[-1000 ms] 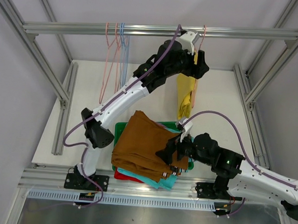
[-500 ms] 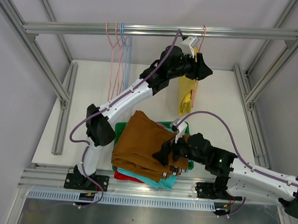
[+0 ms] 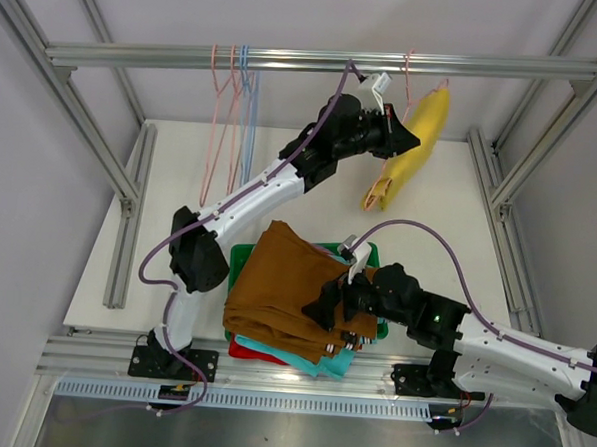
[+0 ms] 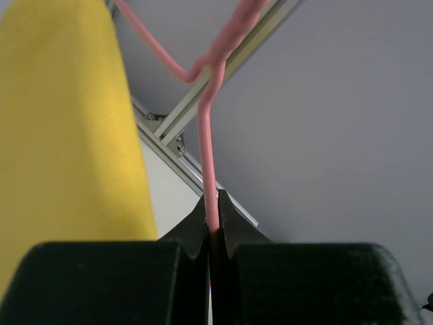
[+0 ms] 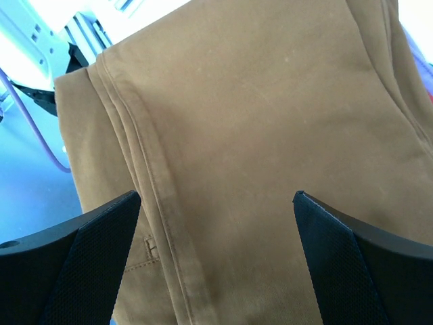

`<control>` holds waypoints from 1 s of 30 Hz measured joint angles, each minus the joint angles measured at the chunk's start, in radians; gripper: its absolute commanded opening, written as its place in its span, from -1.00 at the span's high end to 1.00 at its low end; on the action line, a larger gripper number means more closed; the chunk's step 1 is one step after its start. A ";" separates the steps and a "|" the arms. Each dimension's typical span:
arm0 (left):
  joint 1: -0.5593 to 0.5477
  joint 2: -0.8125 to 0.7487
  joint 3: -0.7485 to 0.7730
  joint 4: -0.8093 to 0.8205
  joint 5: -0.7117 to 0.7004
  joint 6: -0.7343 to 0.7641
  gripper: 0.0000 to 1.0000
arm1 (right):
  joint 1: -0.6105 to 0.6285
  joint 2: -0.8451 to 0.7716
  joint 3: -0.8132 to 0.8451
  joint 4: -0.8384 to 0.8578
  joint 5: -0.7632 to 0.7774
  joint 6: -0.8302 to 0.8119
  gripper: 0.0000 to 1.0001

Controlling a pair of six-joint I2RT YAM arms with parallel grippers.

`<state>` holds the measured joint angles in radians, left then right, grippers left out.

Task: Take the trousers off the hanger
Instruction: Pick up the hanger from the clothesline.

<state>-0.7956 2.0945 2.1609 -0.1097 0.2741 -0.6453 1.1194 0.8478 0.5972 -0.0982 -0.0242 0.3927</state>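
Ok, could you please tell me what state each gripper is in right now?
Left gripper: closed on the pink hanger wire.
Right gripper: open, holding nothing, over the brown trousers.

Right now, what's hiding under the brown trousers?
Under the brown trousers a teal pair and a red pair peek out at the near edge, piled on the green tray. Anything else beneath is covered, so I can't tell.

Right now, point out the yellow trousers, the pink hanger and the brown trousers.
yellow trousers (image 3: 418, 135), top view, middle of the hanging cloth.
pink hanger (image 4: 208, 162), left wrist view, straight stem of the wire.
brown trousers (image 3: 280, 283), top view, middle of the folded top face.
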 measured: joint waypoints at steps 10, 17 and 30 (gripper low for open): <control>0.001 -0.020 -0.014 -0.006 -0.014 -0.009 0.99 | 0.000 0.010 0.000 0.003 -0.029 0.000 -0.99; 0.000 -0.061 -0.026 -0.073 -0.084 0.034 0.99 | 0.000 0.011 0.000 0.007 -0.040 0.000 -0.99; 0.001 -0.067 0.076 -0.231 -0.211 0.137 0.99 | 0.008 0.039 -0.002 0.032 -0.045 0.000 -0.99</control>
<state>-0.7948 2.0277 2.2372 -0.3408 0.0631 -0.5083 1.1271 0.8867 0.5949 -0.0658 -0.0692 0.3927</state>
